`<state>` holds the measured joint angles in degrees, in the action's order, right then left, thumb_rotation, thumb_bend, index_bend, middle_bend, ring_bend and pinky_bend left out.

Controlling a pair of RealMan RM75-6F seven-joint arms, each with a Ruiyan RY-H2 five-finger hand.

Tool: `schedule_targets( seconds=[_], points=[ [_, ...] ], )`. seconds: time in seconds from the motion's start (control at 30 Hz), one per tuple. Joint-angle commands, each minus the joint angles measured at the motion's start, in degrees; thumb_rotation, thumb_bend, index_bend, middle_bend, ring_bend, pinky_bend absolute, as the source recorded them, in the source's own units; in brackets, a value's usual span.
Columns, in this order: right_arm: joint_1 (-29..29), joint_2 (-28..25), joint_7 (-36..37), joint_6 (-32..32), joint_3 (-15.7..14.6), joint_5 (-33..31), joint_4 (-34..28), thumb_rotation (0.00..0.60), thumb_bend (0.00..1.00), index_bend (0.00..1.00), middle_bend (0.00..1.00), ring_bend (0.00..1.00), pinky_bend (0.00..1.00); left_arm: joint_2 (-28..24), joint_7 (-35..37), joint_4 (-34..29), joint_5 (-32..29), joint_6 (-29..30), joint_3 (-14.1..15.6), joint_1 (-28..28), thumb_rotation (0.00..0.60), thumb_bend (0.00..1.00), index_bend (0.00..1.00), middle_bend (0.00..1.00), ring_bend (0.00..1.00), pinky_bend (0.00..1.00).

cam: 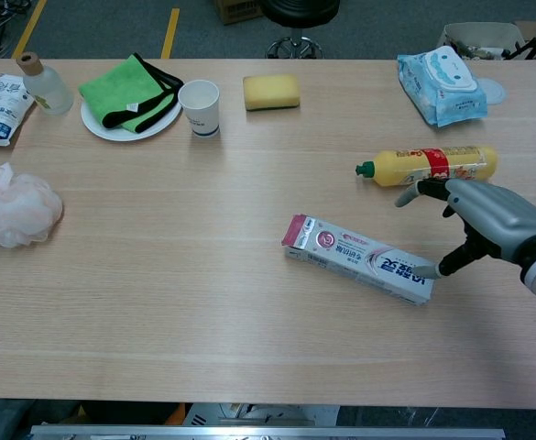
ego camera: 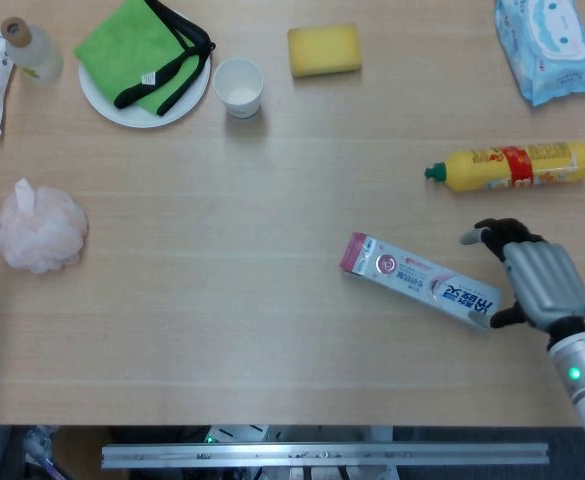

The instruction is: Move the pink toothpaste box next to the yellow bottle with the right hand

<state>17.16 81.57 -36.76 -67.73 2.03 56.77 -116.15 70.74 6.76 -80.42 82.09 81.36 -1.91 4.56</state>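
Note:
The pink and white toothpaste box (ego camera: 420, 280) (cam: 357, 258) lies flat at the table's right centre, slanting down to the right. Behind it the yellow bottle (ego camera: 512, 165) (cam: 430, 166) lies on its side, green cap pointing left. My right hand (ego camera: 537, 280) (cam: 487, 218) hovers at the box's right end, fingers spread. Its thumb tip is close to the box's right corner, and I cannot tell whether it touches. The hand holds nothing. My left hand is out of both views.
A blue wipes pack (ego camera: 547, 42) lies at the far right. A yellow sponge (ego camera: 324, 49), a white paper cup (ego camera: 239, 86) and a plate with a green cloth (ego camera: 144, 62) line the far edge. A pink bath pouf (ego camera: 38, 227) lies at the left.

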Motion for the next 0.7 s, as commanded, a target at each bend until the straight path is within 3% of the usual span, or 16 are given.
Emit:
schedule_targets(
  seconds=[0.03,0.33,0.7],
  points=[
    [1.76,2.68,-2.94,-0.08,-0.35,-2.69,1.2,0.6,0.0,0.26,0.18,0.12,0.28,0.04,0.4,0.22,0.03,0.07,-0.01,-0.1,0.6,0.3,0.28,0.17,0.21,0.38],
    [3.62,9.17,-9.68,-4.78,-1.14,-5.61,5.18,0.6,0.0,0.25,0.18,0.11,0.28,0.18,1.23,0.9,0.09,-0.13,0.14,-0.3,0.6,0.3,0.28,0.17,0.21,0.38],
    [4.85,12.88,-13.67,-7.09,-1.3,-9.77,7.11,0.6,0.0,0.25,0.18,0.11,0.28,0.51,2.14,1.79,0.02,-0.6,0.23,-0.38,0.6,0.3,0.28,0.17,0.21,0.38]
  ],
)
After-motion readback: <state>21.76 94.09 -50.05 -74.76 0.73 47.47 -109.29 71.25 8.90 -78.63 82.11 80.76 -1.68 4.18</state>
